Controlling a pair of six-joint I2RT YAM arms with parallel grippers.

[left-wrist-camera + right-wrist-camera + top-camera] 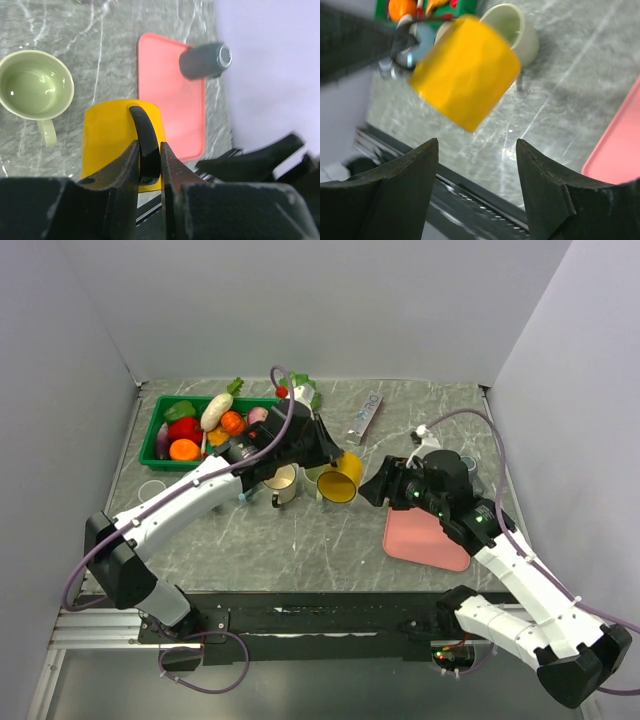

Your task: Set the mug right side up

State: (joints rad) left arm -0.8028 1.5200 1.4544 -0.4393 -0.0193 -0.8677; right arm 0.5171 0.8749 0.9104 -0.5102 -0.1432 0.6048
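My left gripper (149, 167) is pinched narrow on the black handle (144, 132) of the yellow mug (107, 135) — the handle sits squarely between the two fingers in the left wrist view. The mug hangs from that grip, tilted well over on its side rather than upright. From overhead it is near the middle of the tabletop (300, 550), and the right wrist view shows its shadow on the marble beneath it, so it looks clear of the surface.

My right gripper (477, 175) stands wide, with nothing between its fingers. It faces the yellow mug from the right, close but apart from it.

Just left of the yellow mug a pale green mug (36, 85) stands upright on the tabletop, mouth up, handle toward the near edge. To the right lies a pink tray (170, 95) flat on the marble, and a grey cup (205, 60) shows at its far edge — I cannot tell if it rests on the tray or beside it. At the far left a green bin (150, 435) holds toy vegetables.
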